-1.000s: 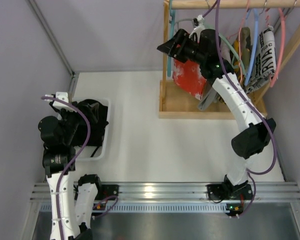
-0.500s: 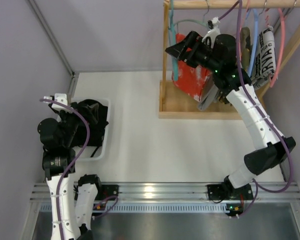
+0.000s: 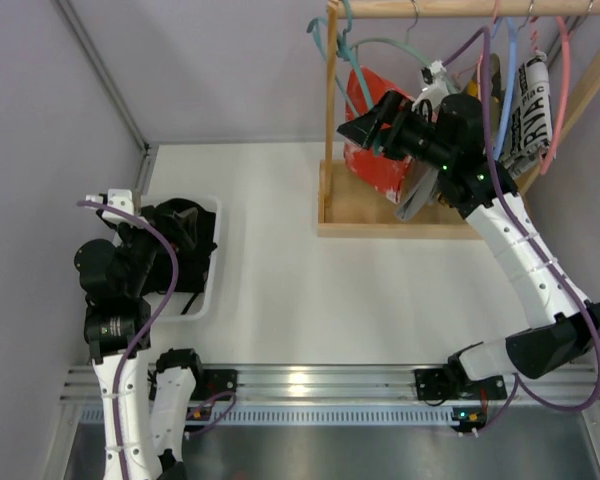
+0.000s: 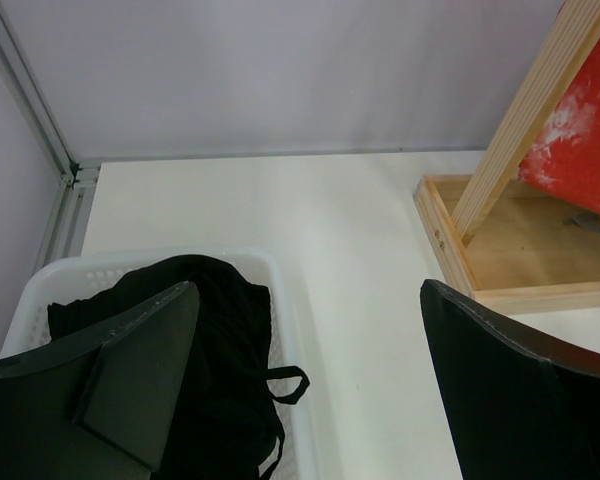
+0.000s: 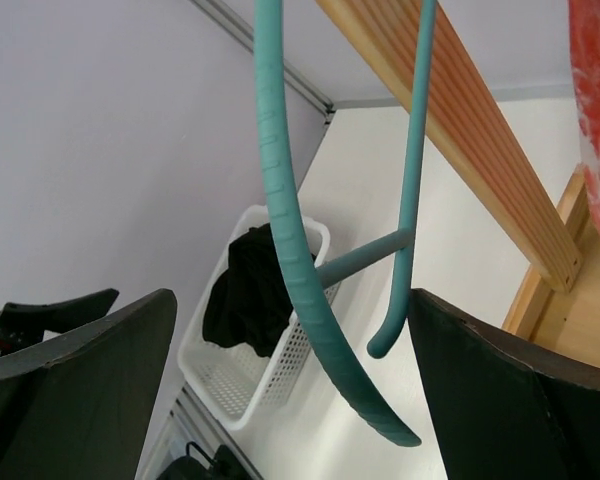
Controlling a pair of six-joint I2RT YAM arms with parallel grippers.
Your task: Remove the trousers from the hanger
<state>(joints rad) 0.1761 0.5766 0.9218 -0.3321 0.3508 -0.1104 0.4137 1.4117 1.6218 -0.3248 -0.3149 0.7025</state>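
The black trousers (image 3: 185, 240) lie bunched in the white basket (image 3: 213, 285) at the left; they also show in the left wrist view (image 4: 215, 360) and in the right wrist view (image 5: 255, 290). A bare teal hanger (image 3: 325, 40) hangs at the left end of the wooden rail (image 3: 460, 8). In the right wrist view the teal hanger (image 5: 280, 190) passes between the jaws without touching them. My right gripper (image 3: 358, 125) (image 5: 290, 300) is open, up by the rack. My left gripper (image 3: 145, 232) (image 4: 308, 330) is open and empty over the basket (image 4: 292, 330).
A red garment (image 3: 378, 155) hangs in the wooden rack (image 3: 370, 218), beside my right gripper. Blue (image 3: 507, 80) and pink (image 3: 560, 90) hangers and a black-and-white printed garment (image 3: 525, 105) hang further right. Walls close in at left and back.
My right arm has swung its elbow out to the right and the gripper has moved across at the same height. The teal hanger has swung to the left on the rail. The left arm has barely moved.
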